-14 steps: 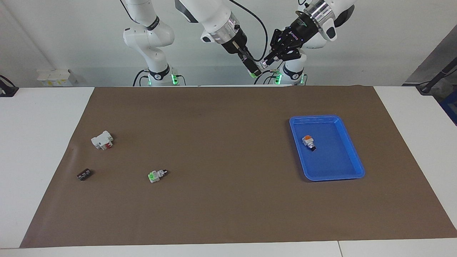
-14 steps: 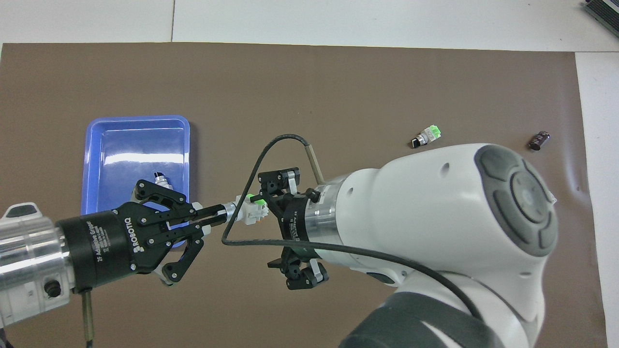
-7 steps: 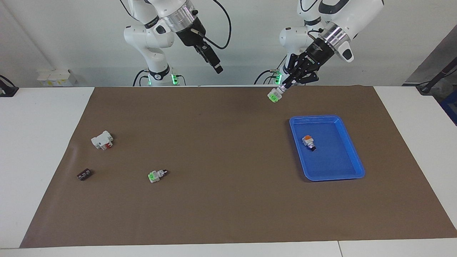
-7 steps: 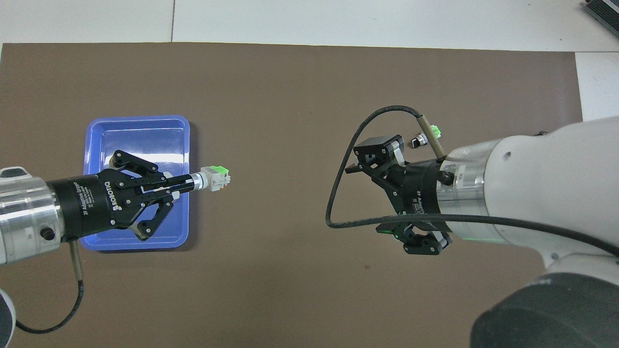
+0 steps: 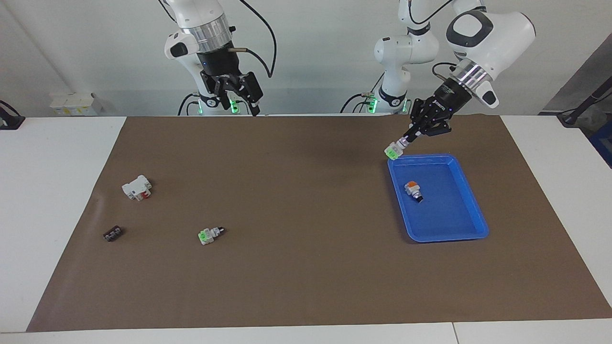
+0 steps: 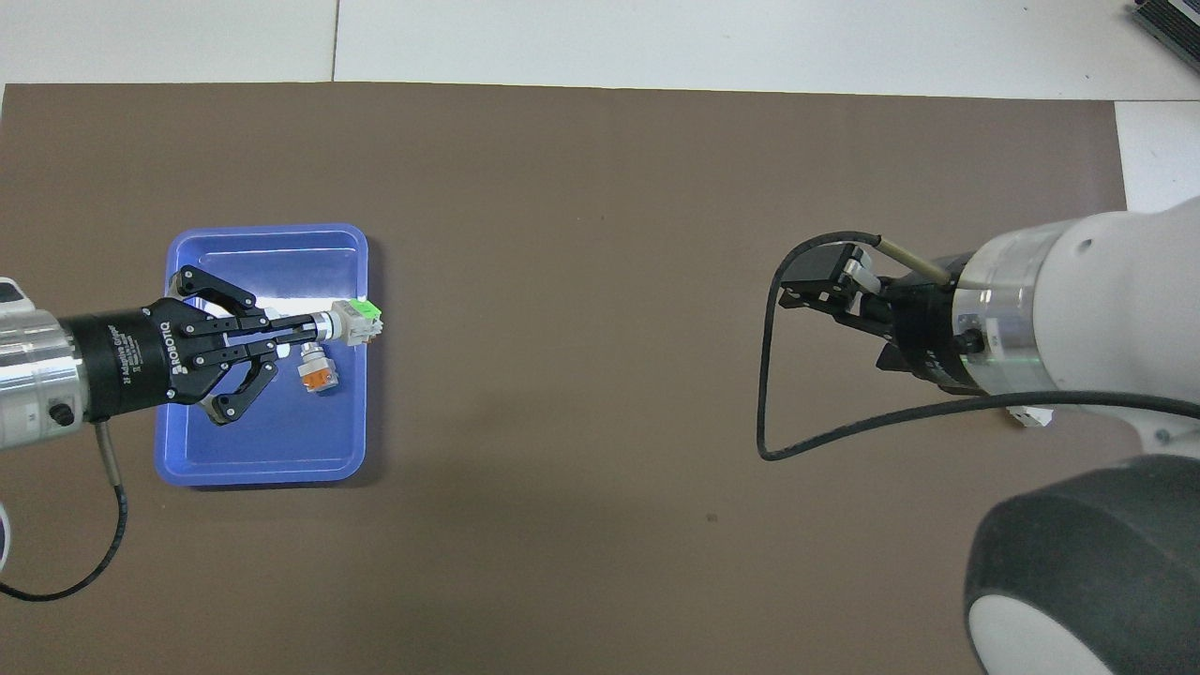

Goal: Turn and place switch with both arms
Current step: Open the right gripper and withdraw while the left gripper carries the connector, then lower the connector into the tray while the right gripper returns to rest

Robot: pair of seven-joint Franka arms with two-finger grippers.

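The switch, white with a pale green part, hangs by its silver tip in my left gripper, which is shut on it. It is in the air over the rim of the blue tray, at the tray's side toward the right arm's end. My right gripper is raised close to its own base, open and holding nothing.
An orange-topped switch lies in the tray. On the brown mat toward the right arm's end lie a brighter green switch, a white block with red and a small black part.
The right gripper drew back to its base. The left gripper carried the switch down and across to the tray's rim.
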